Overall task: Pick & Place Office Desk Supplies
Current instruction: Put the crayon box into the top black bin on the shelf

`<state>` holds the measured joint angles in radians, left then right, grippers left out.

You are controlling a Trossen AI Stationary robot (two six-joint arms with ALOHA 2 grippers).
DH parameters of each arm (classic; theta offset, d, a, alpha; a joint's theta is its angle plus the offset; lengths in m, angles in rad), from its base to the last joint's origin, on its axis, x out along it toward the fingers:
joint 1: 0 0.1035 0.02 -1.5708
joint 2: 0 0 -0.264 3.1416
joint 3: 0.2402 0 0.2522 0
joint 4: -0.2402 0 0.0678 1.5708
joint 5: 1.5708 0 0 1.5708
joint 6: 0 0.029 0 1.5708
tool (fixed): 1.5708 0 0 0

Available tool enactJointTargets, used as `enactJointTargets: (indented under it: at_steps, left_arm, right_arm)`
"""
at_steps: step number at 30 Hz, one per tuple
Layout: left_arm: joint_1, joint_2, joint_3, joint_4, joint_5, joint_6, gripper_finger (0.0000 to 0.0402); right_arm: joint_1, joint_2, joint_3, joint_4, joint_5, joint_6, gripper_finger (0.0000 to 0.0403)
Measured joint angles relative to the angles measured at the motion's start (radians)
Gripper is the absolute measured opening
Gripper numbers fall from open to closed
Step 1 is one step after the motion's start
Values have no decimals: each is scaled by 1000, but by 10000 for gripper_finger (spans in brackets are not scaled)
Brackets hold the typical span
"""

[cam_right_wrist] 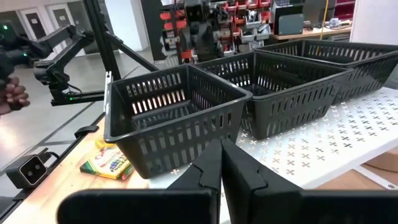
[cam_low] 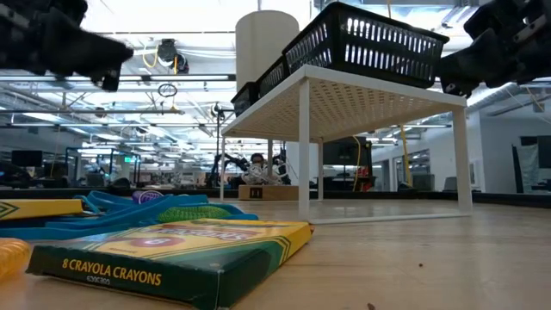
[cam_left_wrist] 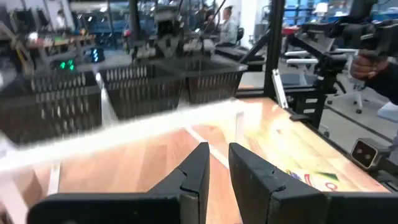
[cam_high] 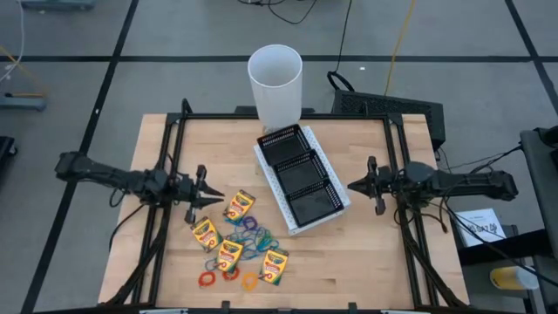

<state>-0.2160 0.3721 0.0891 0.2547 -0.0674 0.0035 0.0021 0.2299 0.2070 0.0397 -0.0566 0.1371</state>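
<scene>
With our left end effector (cam_high: 212, 199) narrowly parted and empty, the right (cam_high: 353, 185) shut, we'd judge the crayon boxes (cam_high: 238, 206) near the worktop's front edge light, stiff, best pinched across their flat faces.

Both arms on my rig are the same dark, near-black build, chunky rounded joint housings linked by slimmer tube sections, tapering toward the wrist. The left gripper (cam_high: 206, 194) on one side of the black mesh tray (cam_high: 302, 177) and the right gripper (cam_high: 356, 185) on the other each end in two matte black fingers (cam_left_wrist: 194, 180), flat-sided wedges with squared edges that narrow to blunt tips, mounted on a wide dark crossbar. Black cables trail off each arm's base end. No markings or screws I can make out from my feeds.
</scene>
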Motion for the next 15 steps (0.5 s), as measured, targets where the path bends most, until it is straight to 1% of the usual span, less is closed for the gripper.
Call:
enactJointTargets:
  at_steps: [3,9,15]
  left_arm:
    - [-60,0,-17,19,-51,-11,72]
    - [-166,0,-35,101,-147,72,72]
    - [-216,1,-75,167,-152,55,72]
  right_arm:
    - [0,-44,0,-31,0,-3,0]
    - [0,-125,0,-85,-1,-18,0]
    - [0,-168,0,-104,-94,-18,0]
